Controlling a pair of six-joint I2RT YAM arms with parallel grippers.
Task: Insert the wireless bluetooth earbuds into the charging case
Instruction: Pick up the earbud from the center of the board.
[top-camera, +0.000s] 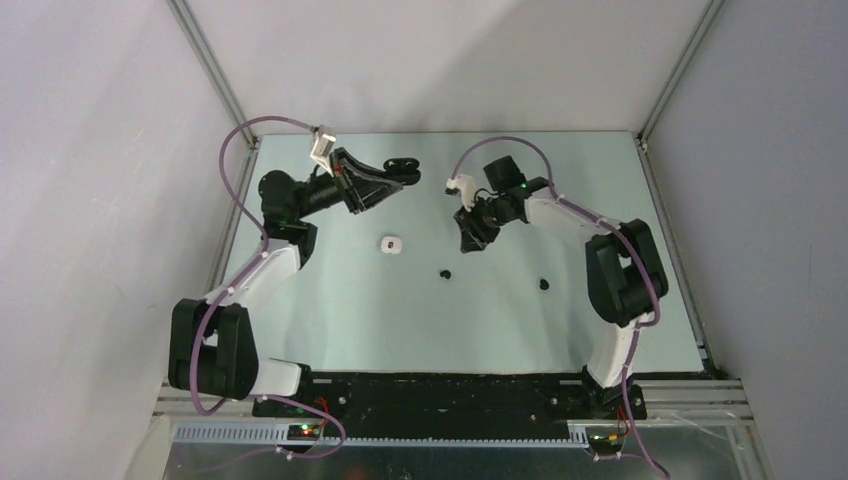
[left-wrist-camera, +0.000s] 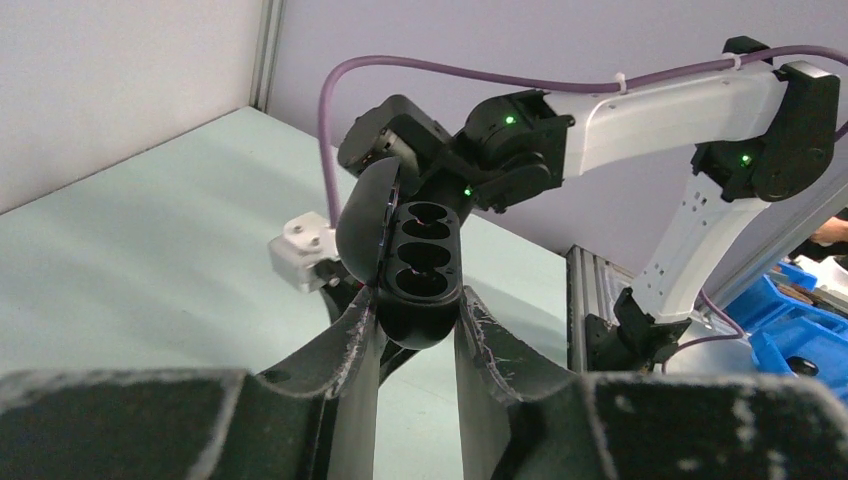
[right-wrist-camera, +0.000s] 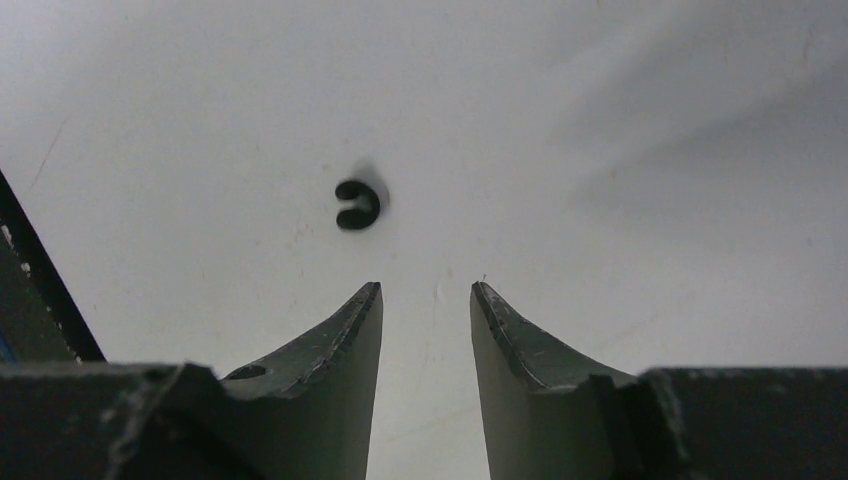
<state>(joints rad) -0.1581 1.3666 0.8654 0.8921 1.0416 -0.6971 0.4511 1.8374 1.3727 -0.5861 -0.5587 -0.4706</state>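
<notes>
Worktop middle: black earbud and second black earbud lying well apart, well inside every edge | white rounded-square thing lying farther left, open room around it | right pincer hovering spread above bare surface | left pincer pinching open black charging case near far edge

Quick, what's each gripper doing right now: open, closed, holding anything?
Left gripper: closed on the opened black case.
Right gripper: open and empty; a black earbud lies just ahead of it.
</notes>
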